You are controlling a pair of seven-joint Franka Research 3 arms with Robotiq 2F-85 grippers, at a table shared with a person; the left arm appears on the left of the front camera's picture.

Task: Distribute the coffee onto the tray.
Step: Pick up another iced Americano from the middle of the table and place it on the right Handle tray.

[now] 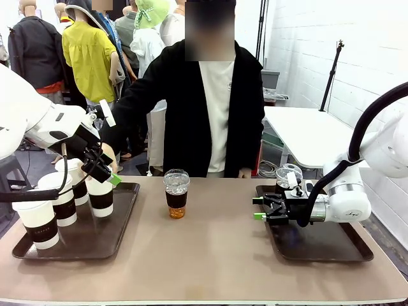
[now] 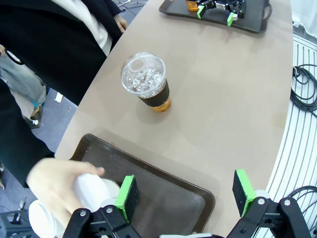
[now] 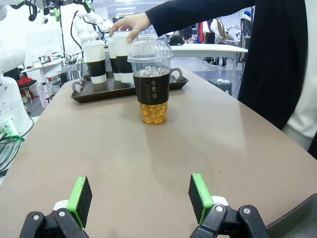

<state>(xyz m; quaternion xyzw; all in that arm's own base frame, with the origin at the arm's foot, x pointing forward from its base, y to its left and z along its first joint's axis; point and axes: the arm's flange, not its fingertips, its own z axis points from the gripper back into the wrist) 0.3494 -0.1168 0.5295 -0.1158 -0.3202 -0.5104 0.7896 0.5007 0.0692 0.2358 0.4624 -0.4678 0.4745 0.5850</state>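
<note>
A: Right gripper (image 3: pixel 141 196) jaws wide apart, empty, aimed at the dome-lidded cup (image 3: pixel 151 82) mid-table at frame centre, likely the next pick
B: Left gripper (image 2: pixel 184 192)?
A: Also open, empty, over the tray (image 2: pixel 163 198) at frame bottom; the right wrist view shows the person's hand (image 3: pixel 130 24) on a white cup (image 3: pixel 120 47), while in the front view the arm blocks it
</note>
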